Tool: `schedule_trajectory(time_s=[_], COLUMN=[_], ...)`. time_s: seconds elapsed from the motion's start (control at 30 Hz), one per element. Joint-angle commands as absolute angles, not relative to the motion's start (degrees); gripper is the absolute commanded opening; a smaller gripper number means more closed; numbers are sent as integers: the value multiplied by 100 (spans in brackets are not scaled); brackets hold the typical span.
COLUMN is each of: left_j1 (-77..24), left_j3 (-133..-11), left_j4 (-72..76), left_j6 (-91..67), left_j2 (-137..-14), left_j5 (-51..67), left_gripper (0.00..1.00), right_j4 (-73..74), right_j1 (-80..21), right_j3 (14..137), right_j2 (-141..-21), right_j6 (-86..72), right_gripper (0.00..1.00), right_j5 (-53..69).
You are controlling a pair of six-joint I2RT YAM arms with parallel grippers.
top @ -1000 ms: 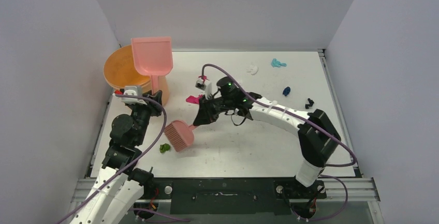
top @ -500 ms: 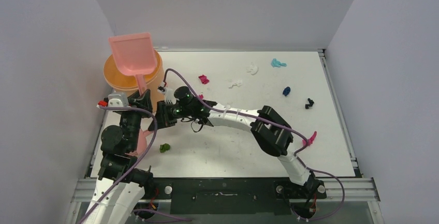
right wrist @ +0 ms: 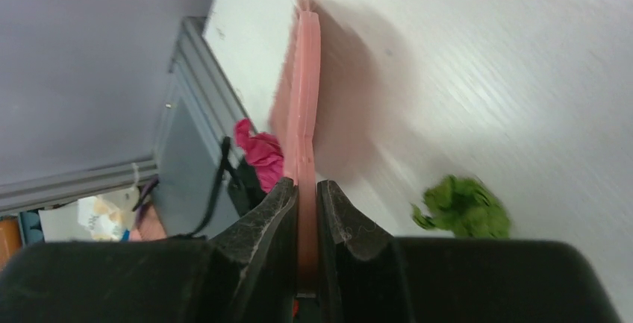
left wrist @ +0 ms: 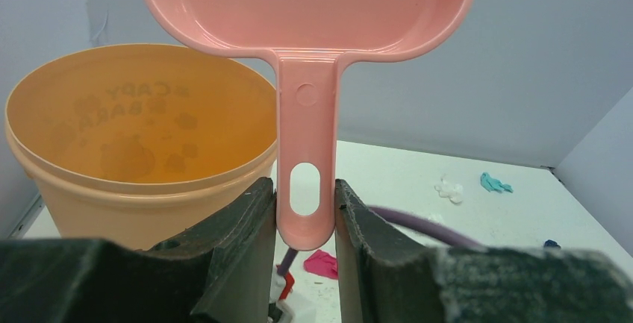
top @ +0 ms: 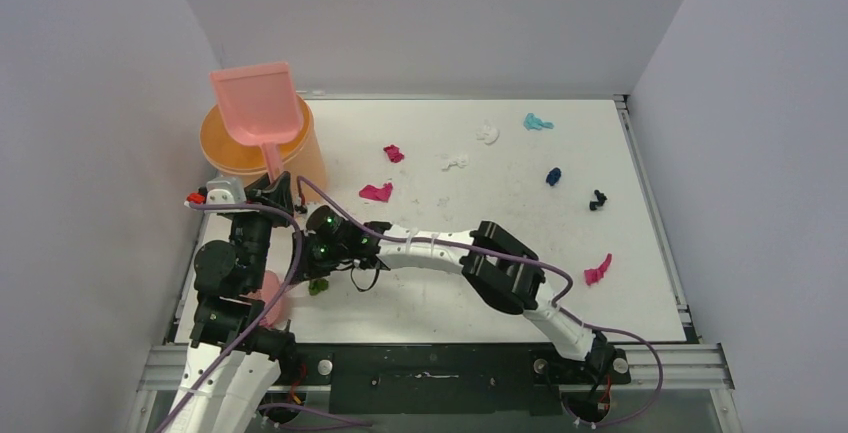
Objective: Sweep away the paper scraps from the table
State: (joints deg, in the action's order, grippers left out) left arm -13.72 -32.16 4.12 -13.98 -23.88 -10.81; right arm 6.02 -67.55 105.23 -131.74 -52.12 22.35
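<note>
My left gripper [top: 272, 181] is shut on the handle [left wrist: 304, 181] of the pink dustpan [top: 255, 103], which it holds upright over the orange bucket [top: 300, 148]. My right gripper [top: 305, 256] is shut on the pink hand brush [right wrist: 302, 114]; its head [top: 268, 291] is at the table's near left, partly hidden by the left arm. A green wad [top: 318, 286] lies just right of the brush, also in the right wrist view [right wrist: 463, 207]. Other scraps lie on the table [top: 450, 293]: magenta [top: 376, 191], magenta [top: 394, 153], magenta [top: 598, 271], white [top: 487, 134], white [top: 454, 162], teal [top: 537, 122], dark blue [top: 553, 176], black [top: 598, 198].
The orange bucket [left wrist: 142, 129] stands at the table's far left corner. White walls close in the left, back and right sides. The metal rail [right wrist: 186, 151] runs along the table's left edge, close to the brush. A magenta lump [right wrist: 261, 155] shows beside the brush there.
The right arm has swung the brush left and nearer, past the green wad to the left edge. The dustpan moved left over the bucket a second ago and has held still since.
</note>
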Motion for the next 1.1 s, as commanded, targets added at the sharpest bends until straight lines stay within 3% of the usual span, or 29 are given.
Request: schedule_trajectory(time_s=[0.0,0.23,0.53,0.83,1.07], left_j1=[-1318,-1310,-1307,-1305,-1630], left_j3=[-3252,-3243,-3260,-3282,-4051], left_j4=[817,822,815,835,331], left_j6=[-1468,-1468,-1485,-1527,-1618], left_j2=[-2388,-2425,-2491,-2711,-3673], left_j5=[-928,-884,-801,-608,483], left_gripper=[0,0,0,0,0], right_j4=[775,691,1440,2190,2926], right_j1=[-6580,-5909,-4523,-2674,-1722], right_j3=[9642,7600,6009,5613,6422], right_j2=[-12518,-11151,-9529,-7435,-6455], right_j6=[-4985,-4201,-2812,-1808,-1287], right_gripper=[5,5,5,5,5], right_j5=[1806,1543,1270,2010,3270])
